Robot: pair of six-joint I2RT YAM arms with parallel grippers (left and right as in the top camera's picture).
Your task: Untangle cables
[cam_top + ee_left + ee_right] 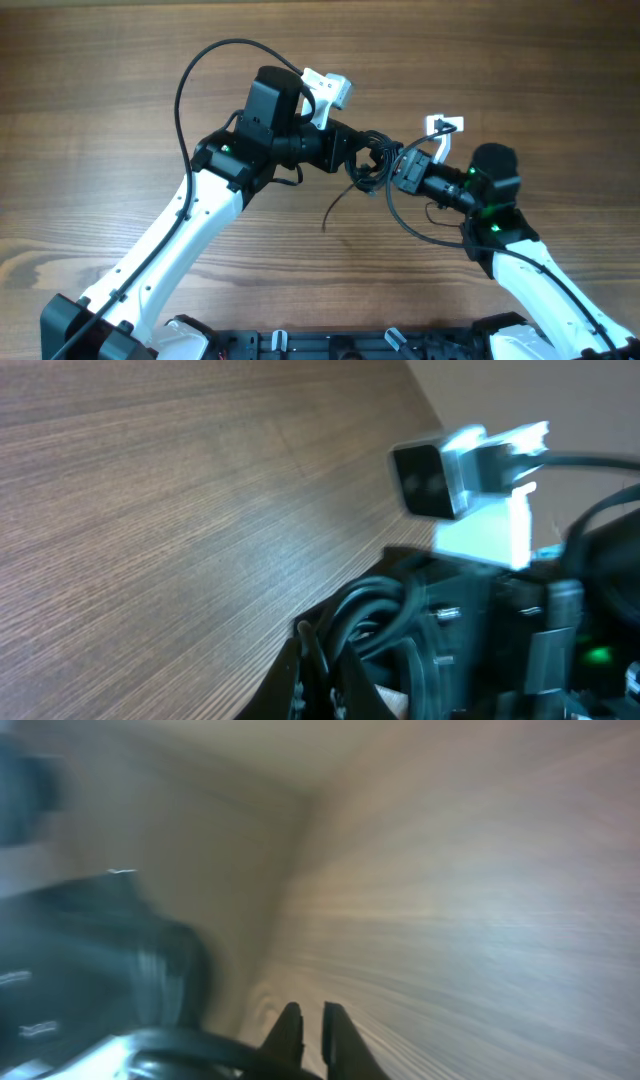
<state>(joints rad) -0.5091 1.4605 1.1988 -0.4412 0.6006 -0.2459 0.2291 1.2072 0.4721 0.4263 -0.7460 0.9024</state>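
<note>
The cables (376, 162) form a small dark knot held above the table between my two arms, and one loose strand (333, 210) trails down to the wood. My left gripper (358, 152) comes in from the left and is shut on the knot. In the left wrist view its fingers (300, 670) pinch a thin strand, with black loops (375, 610) bunched just beyond. My right gripper (394, 172) meets the knot from the right. In the blurred right wrist view it (312, 1018) is shut with nothing seen between the tips, and a dark cord (180, 1048) crosses below them.
Wood-grain table (120, 90) lies all around. The right arm's white camera mount (470, 465) sits close ahead of the left gripper. The left arm's thick black cable (190, 80) arches over the back left. The left arm's dark body (100, 960) fills the right wrist view's left side.
</note>
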